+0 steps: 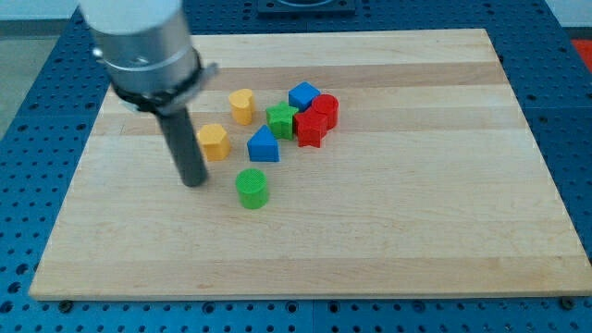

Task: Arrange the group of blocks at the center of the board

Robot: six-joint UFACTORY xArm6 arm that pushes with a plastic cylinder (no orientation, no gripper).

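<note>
A pale wooden board (370, 240) lies on a blue pegboard table (28, 185), with eight small blocks gathered a little left of its middle and toward the far side.

My tip (193, 182) rests on the board at the left of the group, just left of the yellow block (214, 141) and left of the green cylinder (252, 188), touching neither; the rod carries no jaws, so there is nothing to open or close. A second yellow block (242, 105) sits farther back. The blue triangular block (264, 145) lies between the nearer yellow block and the cluster on the right, where the green star-shaped block (281, 120), blue cube (303, 95), red cylinder (325, 109) and red star-shaped block (310, 129) press together.
</note>
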